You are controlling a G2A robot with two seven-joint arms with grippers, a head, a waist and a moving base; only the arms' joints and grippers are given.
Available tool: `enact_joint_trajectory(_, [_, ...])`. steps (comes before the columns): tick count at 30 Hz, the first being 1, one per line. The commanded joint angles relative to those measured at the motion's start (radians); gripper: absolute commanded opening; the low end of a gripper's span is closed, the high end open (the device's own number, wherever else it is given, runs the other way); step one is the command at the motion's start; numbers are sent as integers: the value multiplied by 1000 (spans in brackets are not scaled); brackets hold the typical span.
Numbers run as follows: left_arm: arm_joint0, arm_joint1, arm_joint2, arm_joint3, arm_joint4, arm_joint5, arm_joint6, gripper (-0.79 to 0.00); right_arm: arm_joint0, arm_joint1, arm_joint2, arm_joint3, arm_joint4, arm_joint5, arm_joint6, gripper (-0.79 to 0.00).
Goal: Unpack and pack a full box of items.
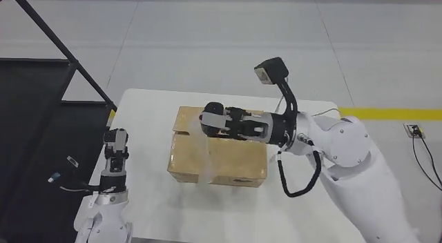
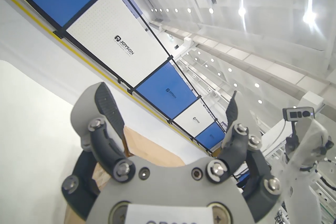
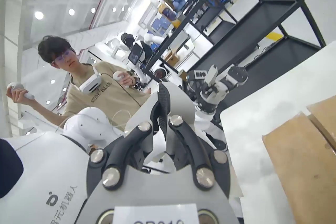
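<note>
The cardboard box (image 1: 231, 163) lies closed in the middle of the white desk (image 1: 148, 115). The right arm (image 1: 297, 136) is stretched over the far side of the box. Its jaws are clenched on a thin, clear plastic film, above the far left corner. The left arm (image 1: 110, 174) stands at the desk's left edge, apart from the box, and its jaws are released, spread wide and holding nothing.

White table (image 1: 145, 125), one cardboard box (image 1: 238, 160) on it
I see the brown box lying flat with its flaps shut, around the middle of the tabletop from left to right, closer to the far edge than the near one.
</note>
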State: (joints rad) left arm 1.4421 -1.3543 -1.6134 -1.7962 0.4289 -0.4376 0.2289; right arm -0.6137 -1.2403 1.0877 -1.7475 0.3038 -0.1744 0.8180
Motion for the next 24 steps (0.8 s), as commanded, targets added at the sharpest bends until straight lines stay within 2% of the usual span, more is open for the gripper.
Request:
enact_joint_trajectory(1, [8, 1, 6, -1, 3, -17, -18, 0, 2, -5, -8, 1, 0, 14, -64, -785])
enact_joint_trajectory(6, [26, 3, 25, -9, -4, -53, -65, 0, 10, -20, -37, 14, -1, 27, -188, -785])
enact_joint_trajectory(11, [44, 7, 43, -19, -9, -74, -153, 0, 7, -39, -59, 26, -22, 63, -399, -785])
enact_joint_trajectory(20, [51, 9, 40, -24, 7, -76, -172, 0, 7, -39, -59, 26, -22, 63, -399, -785])
enact_joint_trajectory(24, [47, 11, 35, -42, 31, -70, -177, 0, -7, -39, -59, 29, 20, 66, -317, -785])
